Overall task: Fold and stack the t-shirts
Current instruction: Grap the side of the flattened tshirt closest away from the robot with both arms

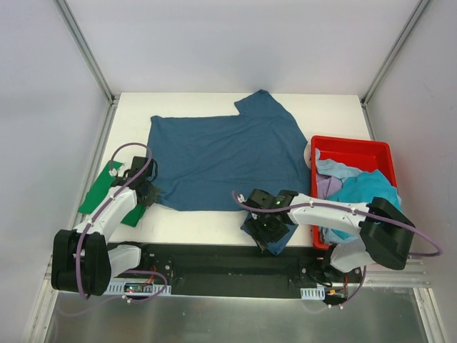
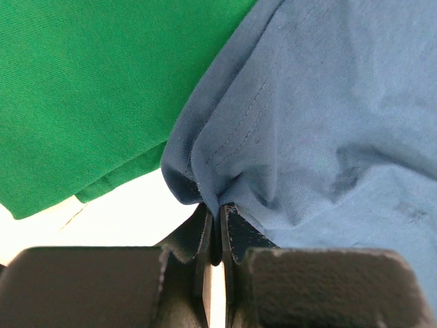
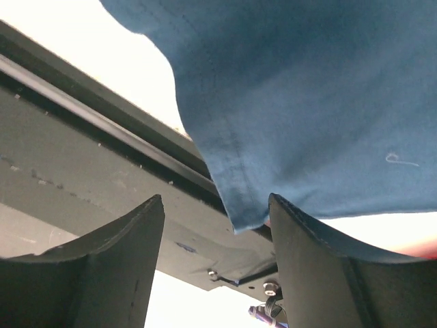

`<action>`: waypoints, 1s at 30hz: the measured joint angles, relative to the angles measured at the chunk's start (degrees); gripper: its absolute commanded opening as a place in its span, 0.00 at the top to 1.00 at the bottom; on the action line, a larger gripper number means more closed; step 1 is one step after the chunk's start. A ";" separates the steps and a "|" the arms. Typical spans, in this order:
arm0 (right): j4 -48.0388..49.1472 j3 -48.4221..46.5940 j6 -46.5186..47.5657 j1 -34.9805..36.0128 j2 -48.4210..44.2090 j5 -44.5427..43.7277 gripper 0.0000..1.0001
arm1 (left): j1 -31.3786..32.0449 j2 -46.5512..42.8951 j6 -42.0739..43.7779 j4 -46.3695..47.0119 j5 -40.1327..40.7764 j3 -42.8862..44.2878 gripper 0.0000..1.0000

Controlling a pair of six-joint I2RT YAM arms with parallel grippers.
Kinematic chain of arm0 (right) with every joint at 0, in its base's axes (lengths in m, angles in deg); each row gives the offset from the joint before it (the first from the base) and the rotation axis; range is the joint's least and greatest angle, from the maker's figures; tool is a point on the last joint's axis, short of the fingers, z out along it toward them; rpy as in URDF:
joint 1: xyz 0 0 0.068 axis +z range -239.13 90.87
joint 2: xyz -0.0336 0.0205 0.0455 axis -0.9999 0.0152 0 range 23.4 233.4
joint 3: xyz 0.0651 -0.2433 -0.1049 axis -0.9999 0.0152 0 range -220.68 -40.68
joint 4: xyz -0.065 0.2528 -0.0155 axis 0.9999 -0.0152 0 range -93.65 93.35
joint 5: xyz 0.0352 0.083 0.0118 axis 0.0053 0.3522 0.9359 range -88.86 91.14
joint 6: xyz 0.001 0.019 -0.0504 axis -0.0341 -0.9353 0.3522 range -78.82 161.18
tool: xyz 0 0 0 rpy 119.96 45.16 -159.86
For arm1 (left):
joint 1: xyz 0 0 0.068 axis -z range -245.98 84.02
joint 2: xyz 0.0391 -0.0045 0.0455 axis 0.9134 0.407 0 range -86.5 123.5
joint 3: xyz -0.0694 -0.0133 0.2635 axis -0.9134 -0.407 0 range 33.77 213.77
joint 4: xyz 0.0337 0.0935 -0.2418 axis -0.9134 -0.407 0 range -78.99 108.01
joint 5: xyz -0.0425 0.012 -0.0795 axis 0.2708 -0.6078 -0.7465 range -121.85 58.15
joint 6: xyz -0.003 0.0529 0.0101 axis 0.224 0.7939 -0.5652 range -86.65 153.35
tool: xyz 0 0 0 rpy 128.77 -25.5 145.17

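Note:
A dark teal-blue t-shirt (image 1: 221, 153) lies spread flat across the middle of the table. My left gripper (image 1: 151, 193) is shut on its near left corner; the left wrist view shows the cloth (image 2: 321, 123) bunched into the closed jaws (image 2: 218, 219). A bright green t-shirt (image 1: 100, 189) lies folded at the table's left edge, beside that corner (image 2: 89, 89). My right gripper (image 1: 265, 232) is open at the shirt's near right corner by the table's front edge. In the right wrist view the corner (image 3: 300, 102) hangs between the spread fingers (image 3: 215, 205), ungripped.
A red plastic bin (image 1: 353, 145) stands at the right with teal (image 1: 364, 189), light blue (image 1: 335, 170) and lavender (image 1: 327, 187) shirts heaped in it. The black base rail (image 1: 228, 261) runs along the near edge, just under the right gripper (image 3: 82, 137).

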State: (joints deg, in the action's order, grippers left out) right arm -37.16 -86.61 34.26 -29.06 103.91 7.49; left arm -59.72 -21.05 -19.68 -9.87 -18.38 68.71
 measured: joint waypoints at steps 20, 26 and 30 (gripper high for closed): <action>-3.65 -0.79 -9.20 1.81 7.32 -13.81 1.00 | 0.00 0.72 -1.09 -1.97 -1.70 0.04 1.00; -5.03 0.33 -7.50 1.42 3.43 -14.51 1.00 | 0.00 -1.77 -2.91 -7.63 -1.68 0.07 1.00; -7.45 0.33 -6.51 1.33 0.44 -13.49 1.00 | 0.00 -4.90 -3.58 -11.54 -1.68 0.07 1.00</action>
State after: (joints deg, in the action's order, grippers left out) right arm -44.62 -86.29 27.75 -27.72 104.35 -5.99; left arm -59.72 -25.95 -23.27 -21.41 -20.06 68.77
